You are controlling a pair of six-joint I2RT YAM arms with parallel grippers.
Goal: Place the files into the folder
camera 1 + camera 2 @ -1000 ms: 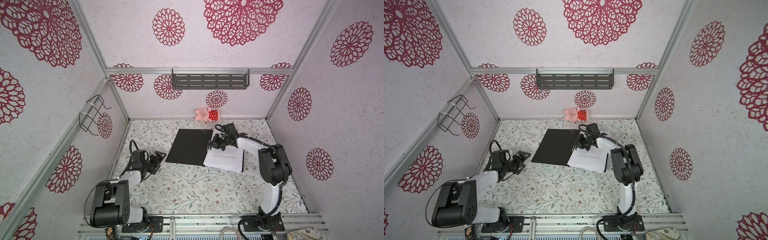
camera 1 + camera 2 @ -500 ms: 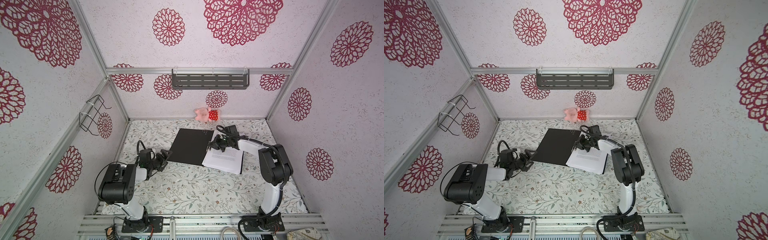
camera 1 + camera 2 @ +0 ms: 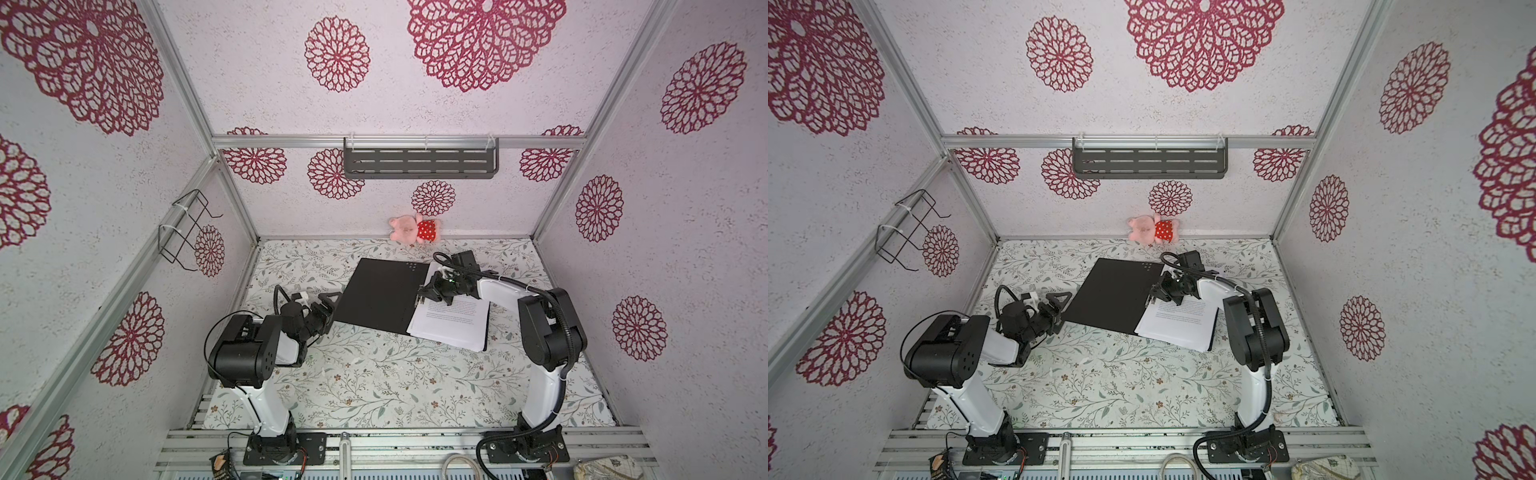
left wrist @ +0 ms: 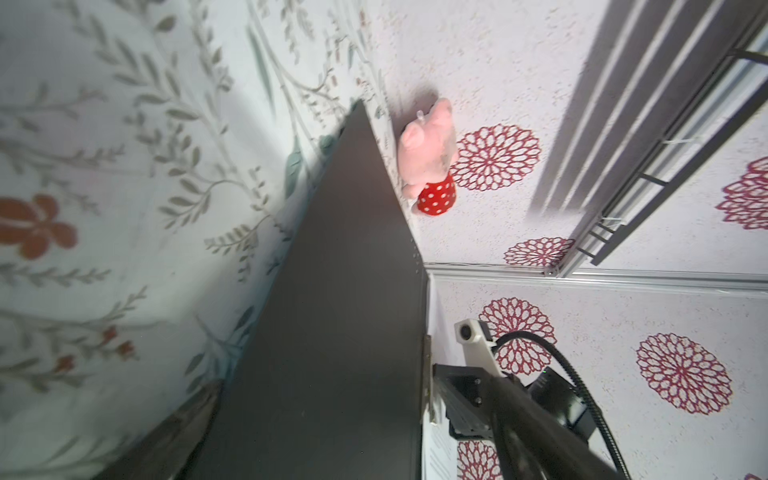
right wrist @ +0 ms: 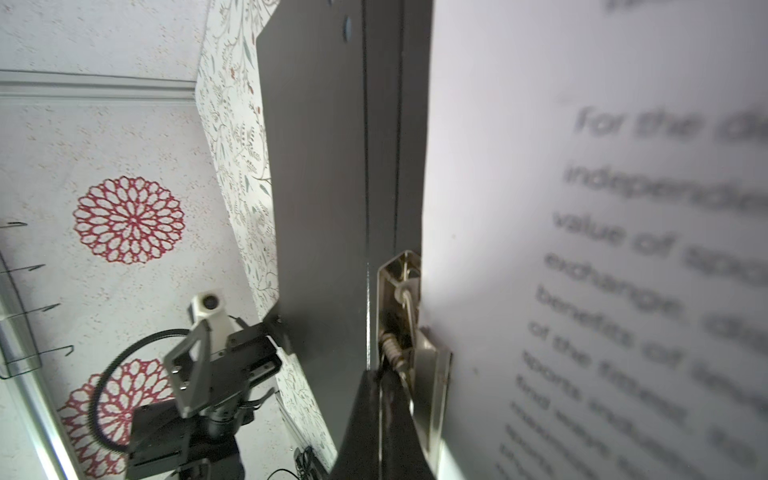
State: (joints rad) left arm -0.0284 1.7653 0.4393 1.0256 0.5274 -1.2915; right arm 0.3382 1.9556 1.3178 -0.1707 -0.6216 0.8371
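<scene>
Black open folder (image 3: pixel 380 297), files (image 3: pixel 451 324) inside; right pincer (image 3: pixel 421 292) closed at clip (image 5: pixel 399 307).

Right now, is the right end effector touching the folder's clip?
Touching. The right wrist view shows the shut right end effector pressed against the metal clip, no gap.

1. The folder (image 3: pixel 378 297) lies open on the table (image 3: pixel 374 374), with the files (image 3: pixel 453 324) on its right half.
2. A plush pig (image 3: pixel 411 228) lies behind it, against the back wall.
3. The left gripper (image 3: pixel 331 304) is at the folder's left corner, and the right gripper (image 3: pixel 424 293) is over its spine.
</scene>
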